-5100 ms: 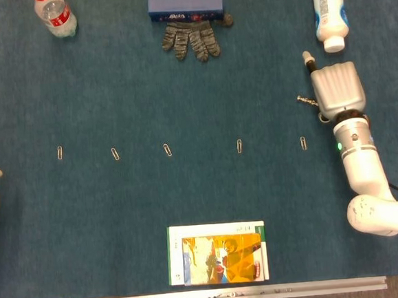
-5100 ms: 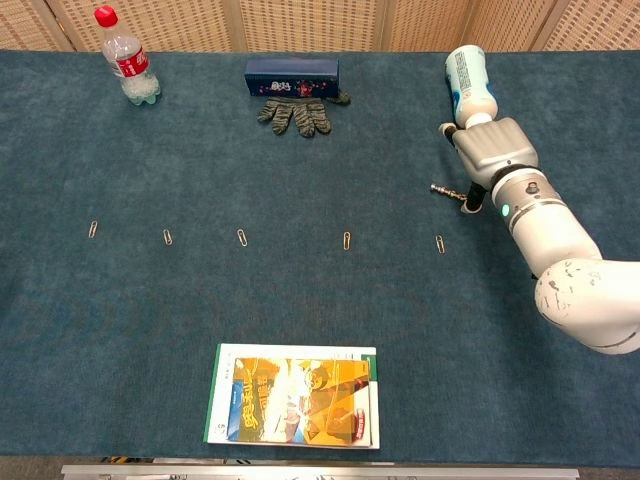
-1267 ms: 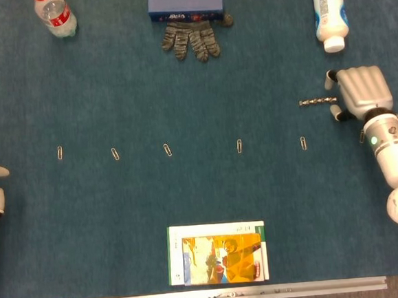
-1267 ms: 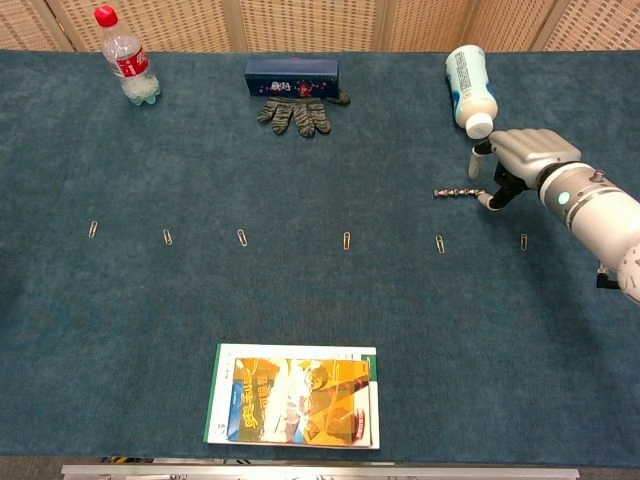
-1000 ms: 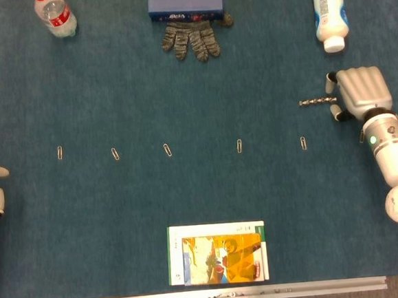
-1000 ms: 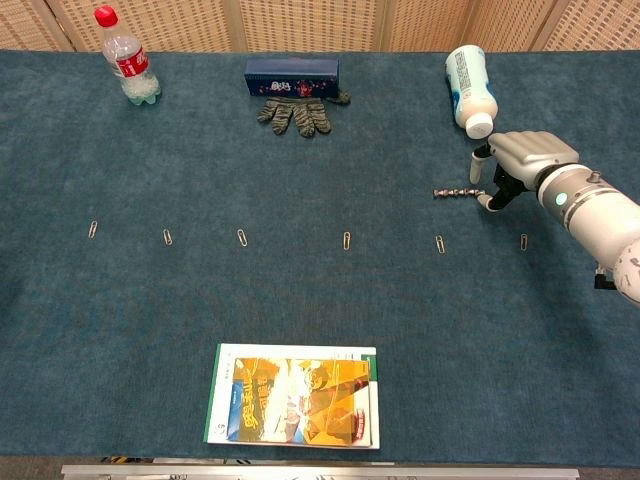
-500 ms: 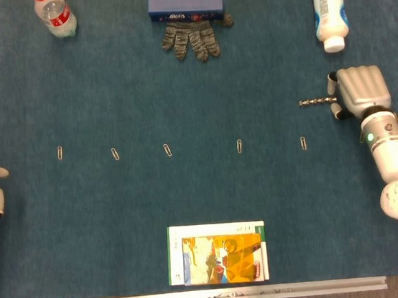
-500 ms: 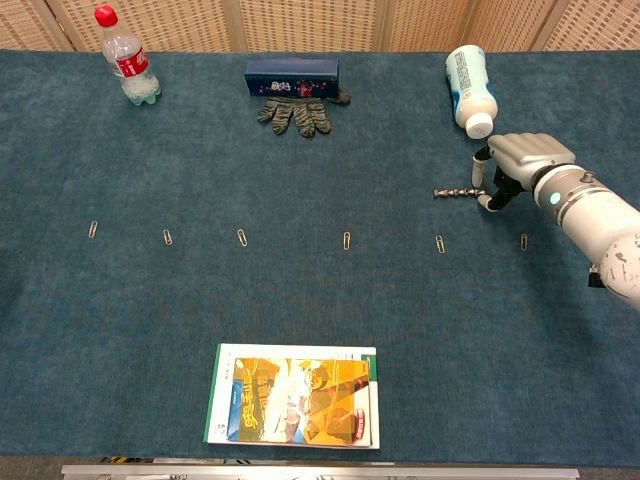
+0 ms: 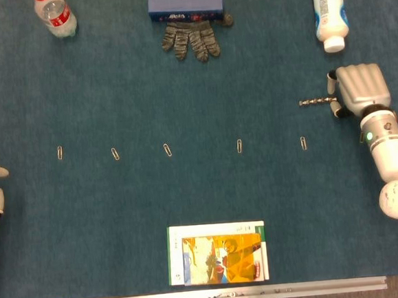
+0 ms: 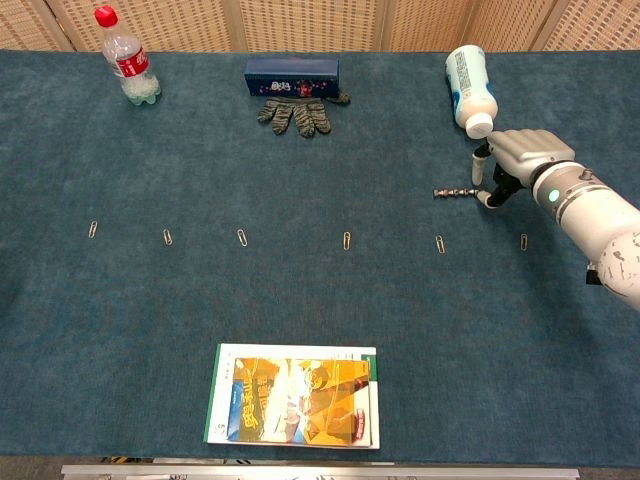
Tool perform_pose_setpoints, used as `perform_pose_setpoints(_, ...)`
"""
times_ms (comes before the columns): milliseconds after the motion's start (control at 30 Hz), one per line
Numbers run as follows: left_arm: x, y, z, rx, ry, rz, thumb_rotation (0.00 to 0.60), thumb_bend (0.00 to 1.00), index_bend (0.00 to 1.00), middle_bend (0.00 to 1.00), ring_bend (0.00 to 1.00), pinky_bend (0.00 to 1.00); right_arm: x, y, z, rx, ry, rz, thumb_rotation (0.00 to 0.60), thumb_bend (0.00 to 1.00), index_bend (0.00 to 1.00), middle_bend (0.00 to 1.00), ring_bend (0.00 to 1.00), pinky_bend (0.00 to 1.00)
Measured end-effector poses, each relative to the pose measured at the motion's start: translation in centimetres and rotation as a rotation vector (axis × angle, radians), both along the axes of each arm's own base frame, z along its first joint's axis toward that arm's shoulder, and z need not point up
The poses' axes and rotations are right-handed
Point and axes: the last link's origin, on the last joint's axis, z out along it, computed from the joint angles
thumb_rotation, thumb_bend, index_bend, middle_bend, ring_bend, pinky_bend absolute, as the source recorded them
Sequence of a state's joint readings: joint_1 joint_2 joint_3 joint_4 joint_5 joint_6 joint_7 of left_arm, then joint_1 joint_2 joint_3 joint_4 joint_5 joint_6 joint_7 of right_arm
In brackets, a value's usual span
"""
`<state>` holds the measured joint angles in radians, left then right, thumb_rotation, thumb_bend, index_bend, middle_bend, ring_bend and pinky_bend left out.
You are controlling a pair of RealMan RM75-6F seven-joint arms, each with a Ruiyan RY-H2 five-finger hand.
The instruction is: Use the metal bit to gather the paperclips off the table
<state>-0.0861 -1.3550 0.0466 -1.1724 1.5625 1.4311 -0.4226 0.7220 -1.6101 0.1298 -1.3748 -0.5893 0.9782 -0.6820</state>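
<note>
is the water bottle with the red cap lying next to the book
No, the water bottle stands at the far left corner of the table, while the book lies at the near edge.

Open cloth surrounds the paperclips [image 9: 167, 150]; book [image 9: 217, 253] lies nearer.

A clear plastic water bottle with a red cap and label [image 10: 126, 58] stands at the far left of the blue carpeted surface [image 10: 300, 310]. A dark blue rectangular box [image 10: 291, 72] sits mid-far edge, a grey knitted glove [image 10: 293, 113] touching its near side. A white plastic bottle [image 10: 469, 88] lies far right. A yellow-covered book [image 10: 292, 409] rests near the front edge.
</note>
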Motion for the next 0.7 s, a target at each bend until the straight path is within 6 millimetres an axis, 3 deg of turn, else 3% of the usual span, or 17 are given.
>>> perform_pose_setpoints(700,-0.12,-0.05,-0.02,0.001,-0.001,0.005,0.600,0.49,0.38,0.37,0.33,0.36,0.08,-0.12,-0.56,0.015,0.009,0.000,0.600,0.31,0.51,1.00,1.00,1.00)
